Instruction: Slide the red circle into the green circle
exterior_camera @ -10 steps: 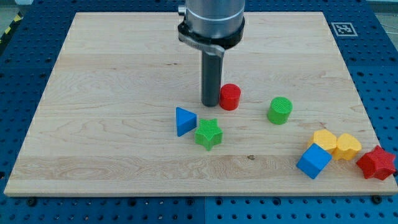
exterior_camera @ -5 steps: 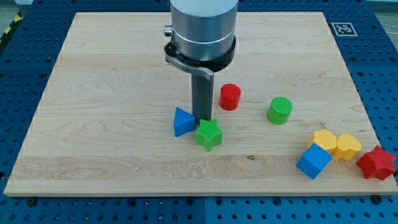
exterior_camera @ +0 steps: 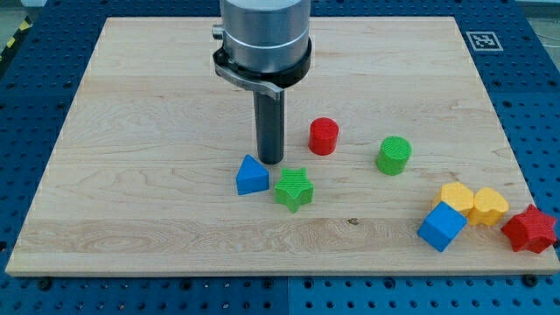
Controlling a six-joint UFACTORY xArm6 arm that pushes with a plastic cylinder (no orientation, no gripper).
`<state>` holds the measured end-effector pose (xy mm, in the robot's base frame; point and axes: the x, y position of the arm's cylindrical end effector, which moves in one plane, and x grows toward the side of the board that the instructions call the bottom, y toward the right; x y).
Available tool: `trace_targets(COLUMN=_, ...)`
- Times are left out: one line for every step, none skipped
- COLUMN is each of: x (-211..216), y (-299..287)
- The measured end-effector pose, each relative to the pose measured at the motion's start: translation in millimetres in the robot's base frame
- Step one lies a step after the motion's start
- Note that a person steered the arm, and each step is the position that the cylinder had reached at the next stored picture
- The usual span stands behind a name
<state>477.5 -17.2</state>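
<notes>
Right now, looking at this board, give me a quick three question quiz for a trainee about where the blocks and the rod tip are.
1. True or false: my tip touches the red circle.
2. Which block lies nearest my tip? A) blue triangle B) red star C) green circle
3. Fill in: the blue cube sits against a ______ block.

Key
1. False: my tip stands apart, to the view's left of the red circle.
2. A.
3. Yellow.

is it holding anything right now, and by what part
Nothing is held: the arm ends in a bare rod. My tip stands just above the blue triangle, left of the red circle.
</notes>
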Motion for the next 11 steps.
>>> trace_targets(x=-16.9, y=0.0)
trace_targets(x=-40.8, y=5.4)
trace_targets(x=-40.8, y=17.6)
trace_targets(x=-27.2, y=27.2)
trace_targets(x=-7.4, y=28.8)
trace_targets(x=16.1, y=31.5)
trace_targets(x=24.0, y=36.4)
trace_targets(x=-6.8, y=36.4)
trace_targets(x=-51.8, y=36.4)
trace_targets(x=-90.9, y=39.3)
trace_targets(x=-93.9, y=45.3)
